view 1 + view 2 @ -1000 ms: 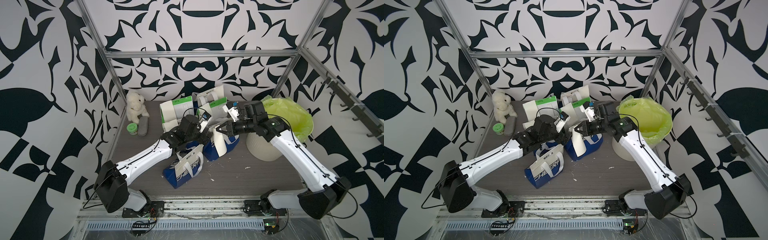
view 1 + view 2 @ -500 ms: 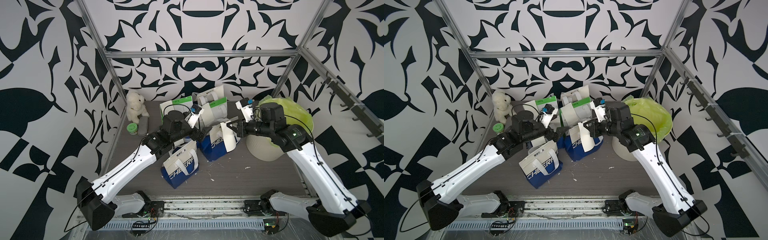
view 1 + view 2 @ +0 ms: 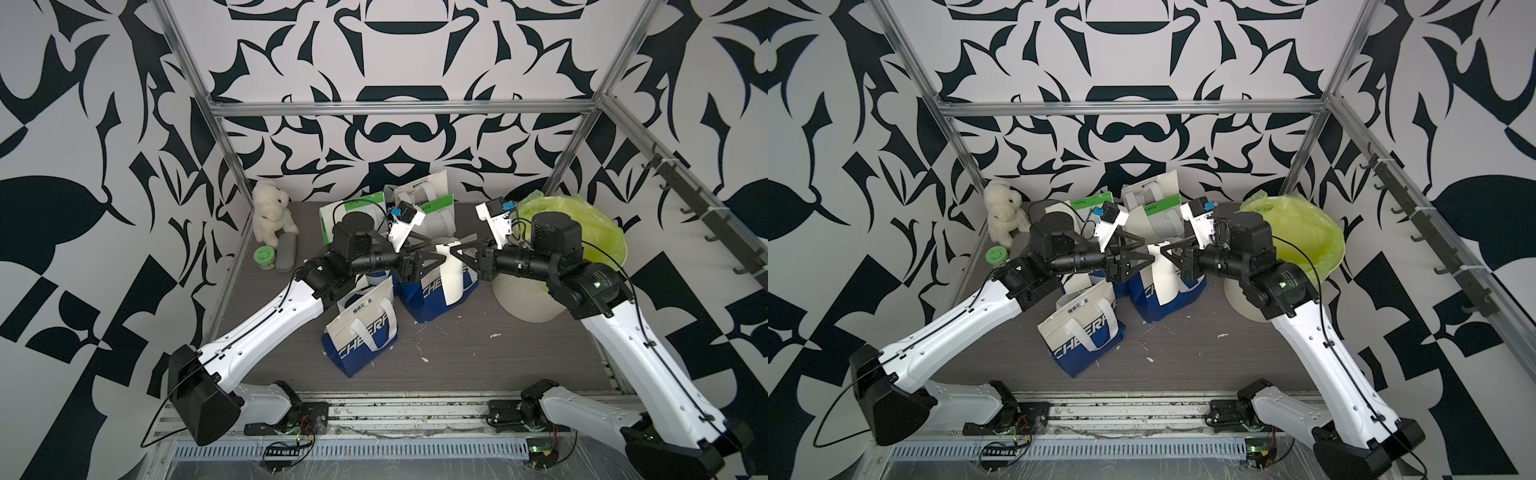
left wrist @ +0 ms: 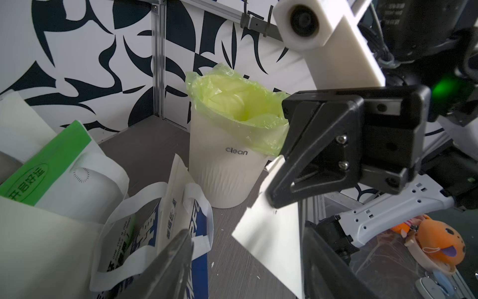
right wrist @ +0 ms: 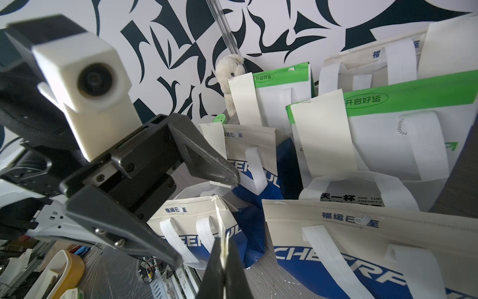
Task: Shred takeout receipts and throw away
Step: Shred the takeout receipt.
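The right end effector (image 3: 454,249) is clenched on the upper part of a cream receipt (image 3: 452,274), and the right wrist view shows the thin paper edge pinched between its two fingers. The left end effector (image 3: 438,250) faces it tip to tip with its jaws parted. In the left wrist view the receipt hangs in the gap between those jaws, nearer one finger. Whether that finger touches the paper cannot be told. The slip dangles above a blue-and-white bag (image 3: 428,299).

Half a second ago the left end effector stood short of the slip with wider jaws. It has since come in around the slip, and the right arm has barely shifted.

Nearest the front of the desk (image 3: 478,365), another blue-and-white handled bag (image 3: 365,336) stands alone among small paper scraps (image 3: 494,335). Beyond the right arm is a white waste bin (image 3: 523,299) with a yellow-green liner. At the back, green-and-white bags (image 3: 440,212) carry other receipts (image 5: 244,101) on their faces, and a white plush bear (image 3: 270,212) sits in the corner.
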